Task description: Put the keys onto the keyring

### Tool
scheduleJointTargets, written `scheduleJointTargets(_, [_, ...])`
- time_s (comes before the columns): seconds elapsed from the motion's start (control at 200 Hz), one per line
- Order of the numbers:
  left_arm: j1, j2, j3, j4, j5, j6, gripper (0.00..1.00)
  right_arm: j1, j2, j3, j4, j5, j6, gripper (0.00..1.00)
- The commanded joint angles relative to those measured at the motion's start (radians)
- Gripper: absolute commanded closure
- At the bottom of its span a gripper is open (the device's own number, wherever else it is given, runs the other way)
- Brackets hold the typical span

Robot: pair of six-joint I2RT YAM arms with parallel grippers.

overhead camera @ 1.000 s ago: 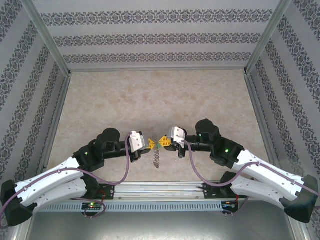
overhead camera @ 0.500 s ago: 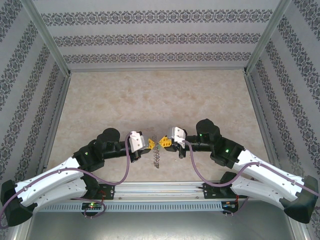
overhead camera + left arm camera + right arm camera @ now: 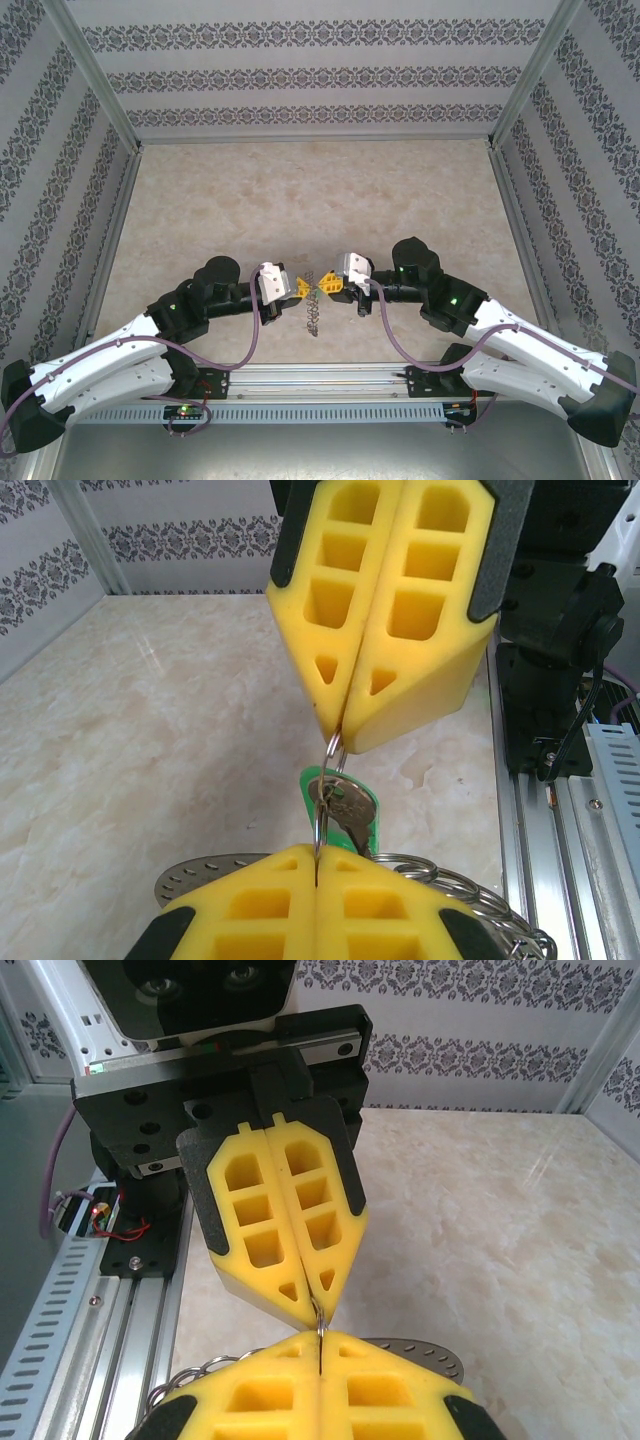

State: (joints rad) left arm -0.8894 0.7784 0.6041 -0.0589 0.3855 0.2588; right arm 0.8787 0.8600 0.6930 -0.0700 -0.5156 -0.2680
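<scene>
Left gripper [image 3: 299,289] and right gripper [image 3: 326,286] are being held tip to tip, each with its pads pressed together. In the left wrist view a thin wire loop [image 3: 318,835] is being pinched at both ends, by the left gripper just below it and by the right gripper just above it; the key [image 3: 345,815], green-headed, is being carried on that loop, hanging in the gap between the two sets of tips; the keyring [image 3: 312,315], seen from above as a wiry coil, is being left dangling just under the tips; whether the pinched loop is part of it cannot be told.

Compared with a second ago, almost nothing is being altered: the arms are being kept in the same pose and both grips are being kept shut; the tips are perhaps being drawn a shade closer, so that the green speck between them is being hidden more from above.

Judged from this, fine work is being done rather than a carry; the key is probably being eased along the wire, or the wire is being re-seated between the pads; the threading is being taken as near done but unconfirmed, since any split in the wire is too small to be made out.
</scene>
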Motion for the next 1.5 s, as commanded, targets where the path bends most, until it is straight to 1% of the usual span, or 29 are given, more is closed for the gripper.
scheduleJointTargets(0.0, [-0.014, -0.019, 0.0, 0.075, 0.019, 0.002, 1.0, -0.012, 0.001, -0.015, 0.024, -0.029, 0.007, 1.0])
scheduleJointTargets(0.27, [-0.014, -0.019, -0.002, 0.076, 0.019, 0.002, 1.0, -0.014, 0.006, -0.016, 0.023, -0.024, 0.005, 1.0])
scheduleJointTargets(0.515, [-0.014, -0.021, -0.003, 0.076, 0.017, 0.002, 1.0, -0.014, -0.019, -0.022, 0.033, -0.007, 0.004, 1.0])
scheduleJointTargets(1.039, [-0.014, -0.022, -0.006, 0.078, 0.016, 0.0, 1.0, -0.016, -0.031, -0.033, 0.048, -0.008, 0.007, 1.0])
scheduleJointTargets(1.499, [-0.014, -0.024, -0.004, 0.078, 0.017, 0.0, 1.0, -0.021, -0.011, -0.032, 0.045, -0.024, 0.007, 1.0])
